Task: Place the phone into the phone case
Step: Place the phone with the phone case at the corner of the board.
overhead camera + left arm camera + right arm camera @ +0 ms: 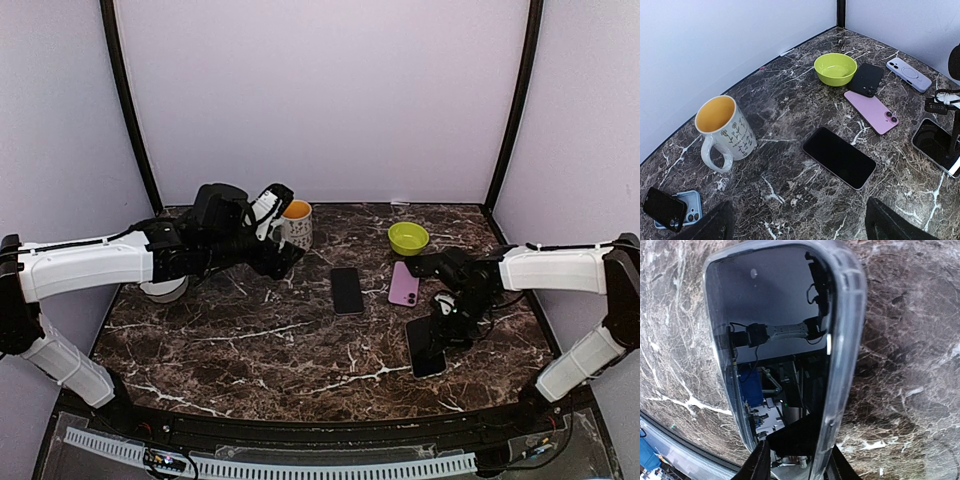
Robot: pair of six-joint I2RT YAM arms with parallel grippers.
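Our left gripper (272,220) hangs at the upper left of the top view, fingers spread wide, just beside a mug (298,224) with a yellow inside. Our right gripper (447,322) points down at the lower right, over the lower half of the phone (428,356), which lies flat on the marble table (300,350). Near the middle a black phone (346,290) lies screen up. A pink phone (404,284) lies to its right, and a green bowl (408,238) sits above that.

In the left wrist view the two left fingers (710,226) show at the bottom corners, well apart with nothing between them. The mug stands at the left, the black phone in the centre, the pink phone right of centre with its back up, and the bowl at the top. A dark phone or case (866,79) lies just beside the bowl and a lavender one (908,74) at the upper right. At the lower left a black handset (662,209) rests partly on a pale blue phone or case (690,207). The task's phone lies at the right edge.

In the right wrist view the phone fills the frame, its glossy screen mirroring the rig. The clear case (842,340) wraps its upper end and both long sides. The right fingers (759,465) stand partway apart on either side of its lower end, and we cannot tell whether they press on it.
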